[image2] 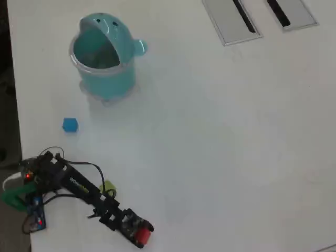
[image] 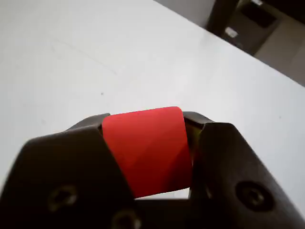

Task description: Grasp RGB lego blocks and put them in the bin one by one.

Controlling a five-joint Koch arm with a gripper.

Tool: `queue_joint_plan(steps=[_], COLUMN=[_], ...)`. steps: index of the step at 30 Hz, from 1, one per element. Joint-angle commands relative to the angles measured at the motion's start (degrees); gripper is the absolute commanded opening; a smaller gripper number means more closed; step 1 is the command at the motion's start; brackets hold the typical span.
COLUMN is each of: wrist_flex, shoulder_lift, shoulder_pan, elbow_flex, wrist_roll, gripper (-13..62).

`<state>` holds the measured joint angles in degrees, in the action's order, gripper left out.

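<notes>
Claw point(image: 147, 157) of dark plastic clamps the smooth, round-cornered red block point(image: 145, 150).

Things we can only see part of

In the wrist view the dark gripper point(image: 147, 157) covers both sides of the red block point(image: 145, 150), and the picture's bottom edge cuts the gripper off. In the overhead view the arm point(image2: 79, 186) hides a small part of the yellow-green block point(image2: 108, 187). The top edge cuts off the two grey panels point(image2: 223, 21).
</notes>
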<state>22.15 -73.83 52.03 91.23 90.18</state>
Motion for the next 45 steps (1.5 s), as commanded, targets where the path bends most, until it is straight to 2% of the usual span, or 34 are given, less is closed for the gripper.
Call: queue_joint_plan(steps=[1, 11, 13, 17, 22, 26, 30, 35, 45], wrist_flex=[-1.8, -2.1, -2.1, -2.0, -2.9, -12.0, -17.4, -21.4, -22.3], shoulder_lift=[-4.4, -3.3, -5.6, -11.4, -18.7, -23.9, -31.9, -36.7, -43.7], shoulder_pan=[-1.1, -6.9, -9.9, -16.6, -22.7, -25.6, -32.2, -37.4, -48.5], elbow_flex=[-4.7, -14.2, -14.2, -14.5, -7.5, 1.2, 11.3, 17.2, 21.4], wrist_roll=[0.0, 0.0, -1.6, -4.7, -3.9, -3.3, 6.9, 11.0, 6.8], gripper=[14.0, 12.5, 9.3, 8.7, 8.8, 8.9, 8.9, 8.8, 8.9])
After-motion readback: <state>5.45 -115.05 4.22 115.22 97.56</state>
